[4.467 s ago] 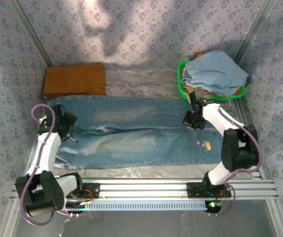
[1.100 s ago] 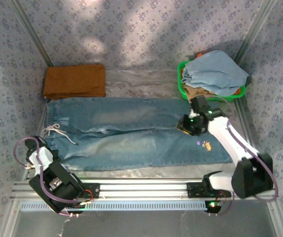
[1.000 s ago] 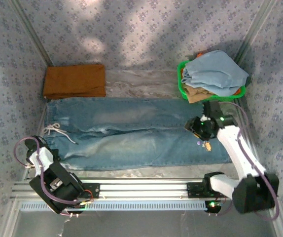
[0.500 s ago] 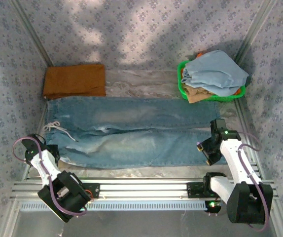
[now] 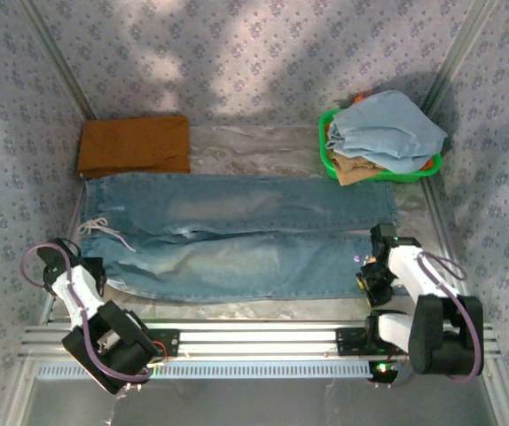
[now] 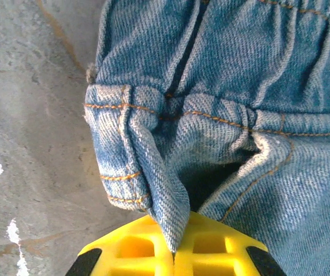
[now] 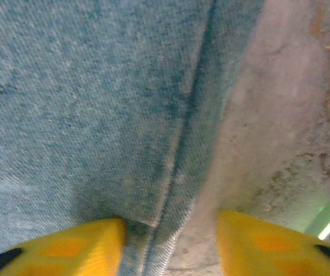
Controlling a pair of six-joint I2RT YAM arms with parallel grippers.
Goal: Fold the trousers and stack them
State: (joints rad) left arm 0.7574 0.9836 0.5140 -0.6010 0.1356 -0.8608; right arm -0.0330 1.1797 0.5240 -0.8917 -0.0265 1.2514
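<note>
left fingers [image 6: 153, 254]: clenched on a pinch of denim at the waistband corner, down at your near-left edge of the bench [image 5: 246, 142].
right fingers [image 7: 73, 247]: spread apart, straddling the hem edge of the near leg.
trousers [image 5: 237, 240]: flat across the bench, waistband left, hems right, white drawstring [image 5: 104, 232] lying loose on top.
orange-brown garment [image 5: 135, 145]: folded, far left, just beyond the waistband.
green basket [image 5: 323, 151]: far right, grey-blue garment [image 5: 387, 129] heaped in it.
</note>
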